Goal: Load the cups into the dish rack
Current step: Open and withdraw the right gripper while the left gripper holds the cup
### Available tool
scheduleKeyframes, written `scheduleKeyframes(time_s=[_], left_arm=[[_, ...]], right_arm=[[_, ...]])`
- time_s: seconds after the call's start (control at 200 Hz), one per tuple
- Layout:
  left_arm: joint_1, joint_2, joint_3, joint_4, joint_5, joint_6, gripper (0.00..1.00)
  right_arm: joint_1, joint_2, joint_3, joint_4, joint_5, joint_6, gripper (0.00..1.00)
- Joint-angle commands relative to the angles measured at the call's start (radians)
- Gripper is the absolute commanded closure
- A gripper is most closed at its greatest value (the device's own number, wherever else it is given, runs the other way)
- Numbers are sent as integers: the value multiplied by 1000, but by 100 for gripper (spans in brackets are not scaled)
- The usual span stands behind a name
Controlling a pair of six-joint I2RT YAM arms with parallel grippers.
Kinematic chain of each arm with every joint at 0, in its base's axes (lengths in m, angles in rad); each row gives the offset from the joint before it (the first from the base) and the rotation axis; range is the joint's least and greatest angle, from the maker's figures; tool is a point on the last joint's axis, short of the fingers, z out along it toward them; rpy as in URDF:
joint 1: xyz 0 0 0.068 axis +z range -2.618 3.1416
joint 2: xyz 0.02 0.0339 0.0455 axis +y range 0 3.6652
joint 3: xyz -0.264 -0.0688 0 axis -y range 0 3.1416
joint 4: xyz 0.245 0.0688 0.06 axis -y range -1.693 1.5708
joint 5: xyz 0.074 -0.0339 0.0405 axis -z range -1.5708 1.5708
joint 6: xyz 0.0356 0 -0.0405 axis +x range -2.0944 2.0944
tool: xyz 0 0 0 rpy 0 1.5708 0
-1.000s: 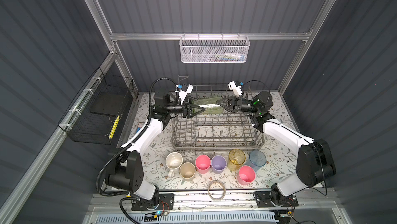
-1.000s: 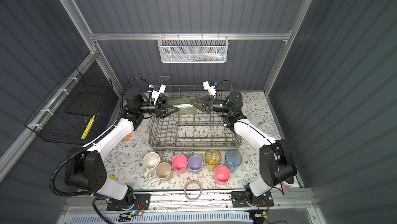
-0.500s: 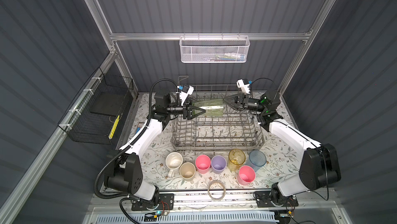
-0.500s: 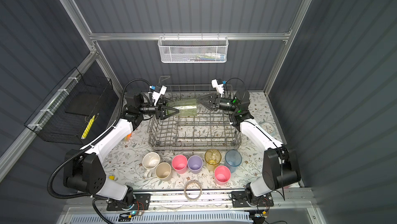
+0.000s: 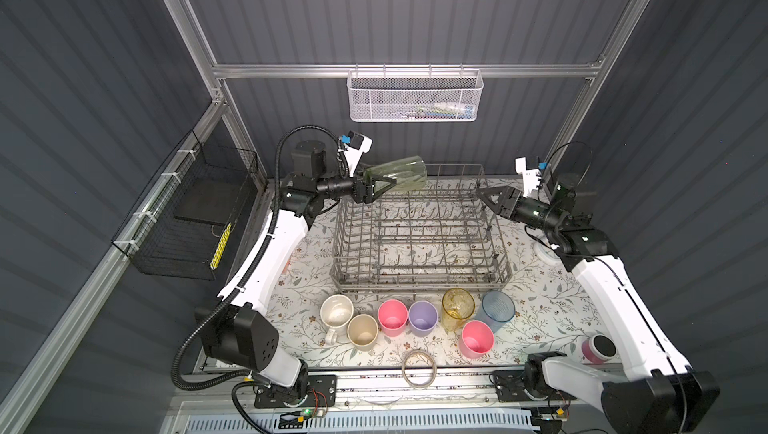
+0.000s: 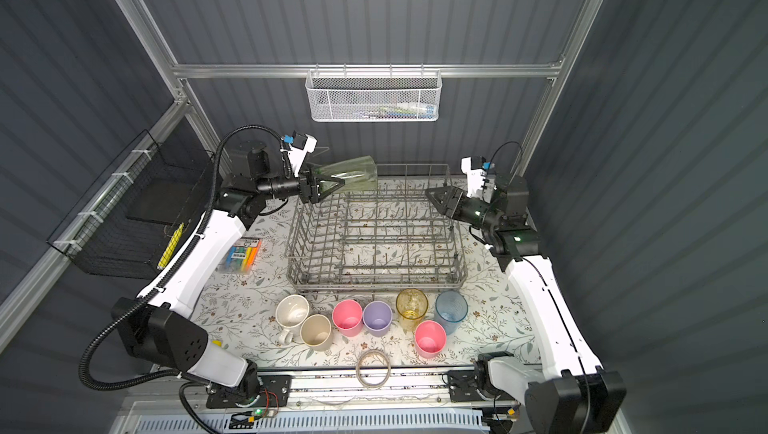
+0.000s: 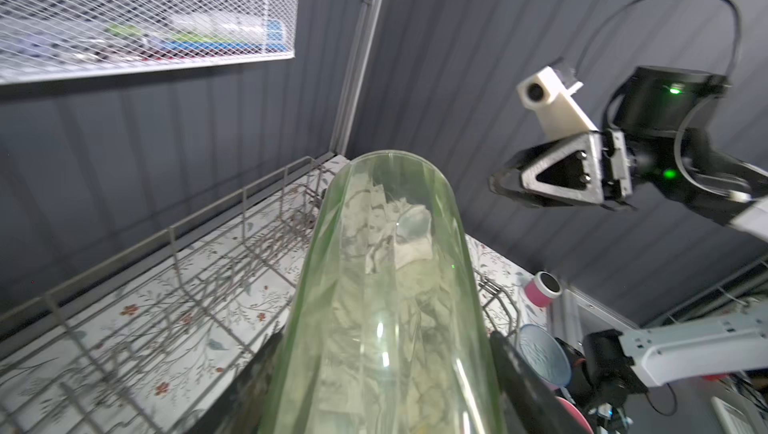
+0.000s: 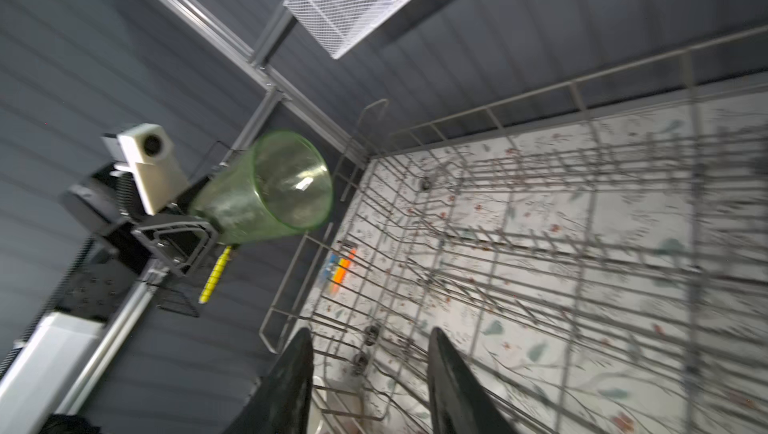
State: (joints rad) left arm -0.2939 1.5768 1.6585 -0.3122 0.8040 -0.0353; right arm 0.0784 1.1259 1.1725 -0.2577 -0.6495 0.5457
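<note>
My left gripper (image 5: 390, 181) (image 6: 337, 185) (image 7: 382, 351) is shut on the green tumbler (image 5: 401, 170) (image 6: 355, 170) (image 7: 386, 278) (image 8: 274, 190). It grips the base end and holds the tumbler on its side above the dish rack's (image 5: 419, 285) (image 6: 374, 285) (image 8: 540, 244) back left corner. My right gripper (image 5: 481, 196) (image 6: 429, 193) (image 8: 370, 340) is open and empty over the rack's back right corner, well apart from the tumbler. In front of the rack stand a white mug (image 5: 336, 311), a beige cup (image 5: 362, 330), two pink cups (image 5: 392, 316) (image 5: 476, 338), a lilac cup (image 5: 422, 317), an amber tumbler (image 5: 458, 307) and a blue tumbler (image 5: 498, 309).
A white mesh basket (image 5: 415, 95) hangs on the back wall and a black wire basket (image 5: 187, 219) on the left wall. A tape ring (image 5: 419, 363) lies at the front edge. A pink-white round thing (image 5: 598, 348) sits front right. A marker pack (image 6: 241, 259) lies left of the rack.
My right gripper let go of the green tumbler, opened and drew back to the right. The left gripper kept its hold and carried the tumbler a little back and up.
</note>
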Motion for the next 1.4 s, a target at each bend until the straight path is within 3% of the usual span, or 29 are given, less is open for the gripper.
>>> scheduleKeyframes(time_s=[0.0,0.34,0.575,1.061,1.396], left_arm=[[-7,93,126,-254,-134,75,100],[-97,369,508,-594,-390,144,100],[-156,491,680,-734,-546,176,100],[-212,574,766,-813,-706,223,100],[-230,623,790,-819,-718,236,100]], right_arm=[[-31,-50,-23,-168,178,-126,54],[-62,-47,-57,-193,212,-146,53],[-65,-40,-59,-199,217,-151,53],[-69,-29,-76,-204,215,-161,53],[-71,-23,-85,-203,212,-164,53]])
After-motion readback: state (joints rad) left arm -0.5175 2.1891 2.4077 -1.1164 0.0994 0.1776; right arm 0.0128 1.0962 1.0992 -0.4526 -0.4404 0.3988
